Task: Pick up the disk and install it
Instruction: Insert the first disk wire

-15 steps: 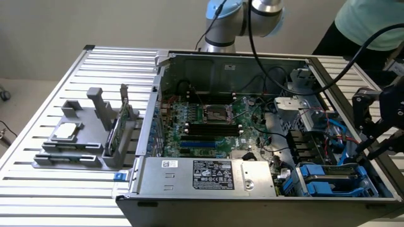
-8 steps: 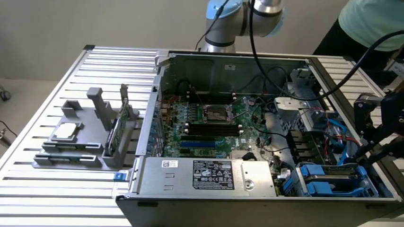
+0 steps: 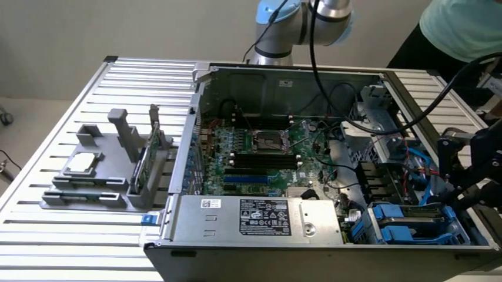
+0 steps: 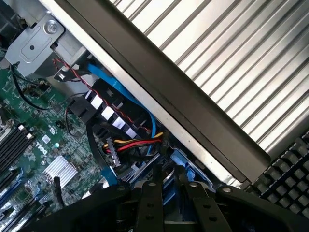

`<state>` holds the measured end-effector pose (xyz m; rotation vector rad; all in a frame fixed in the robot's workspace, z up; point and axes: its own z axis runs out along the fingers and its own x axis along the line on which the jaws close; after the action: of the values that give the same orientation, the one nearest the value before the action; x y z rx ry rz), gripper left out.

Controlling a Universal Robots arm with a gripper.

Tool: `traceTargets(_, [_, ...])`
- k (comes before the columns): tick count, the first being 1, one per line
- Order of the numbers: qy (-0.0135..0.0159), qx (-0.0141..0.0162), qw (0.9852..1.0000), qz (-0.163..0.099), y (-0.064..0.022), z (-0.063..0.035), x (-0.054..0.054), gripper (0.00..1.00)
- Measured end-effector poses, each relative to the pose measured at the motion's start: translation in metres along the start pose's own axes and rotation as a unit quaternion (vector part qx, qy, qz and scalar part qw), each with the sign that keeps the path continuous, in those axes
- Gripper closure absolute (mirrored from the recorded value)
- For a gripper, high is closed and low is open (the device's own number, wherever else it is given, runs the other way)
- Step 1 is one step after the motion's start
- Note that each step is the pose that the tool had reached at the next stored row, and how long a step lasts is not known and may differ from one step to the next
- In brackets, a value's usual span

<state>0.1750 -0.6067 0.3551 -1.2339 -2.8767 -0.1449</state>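
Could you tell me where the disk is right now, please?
The disk sits in the near corner of the computer case, on the exterior view's right, just beside the silver power supply.

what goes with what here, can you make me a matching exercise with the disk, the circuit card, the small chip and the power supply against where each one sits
Things
1. disk
2. green circuit card
3. small silver chip
4. power supply

Places
a. lying flat on the grey fixture
b. along the edge of the case nearest the exterior camera, white label facing up
c. standing on edge in the grey fixture
d. in a blue carrier, in the case corner at the exterior view's right

Pairs: 1-d, 2-c, 3-a, 4-b
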Motion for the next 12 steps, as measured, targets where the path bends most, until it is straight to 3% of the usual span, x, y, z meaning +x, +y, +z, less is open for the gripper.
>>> traceTargets(5, [0.0050,-0.0042,1.0000,0.000,-0.0003,0.0055,-0.0004,0.76])
traceTargets(12, [0.0123,-0.0067,0.9999,0.001,0.0028,0.0099,-0.0037,0.76])
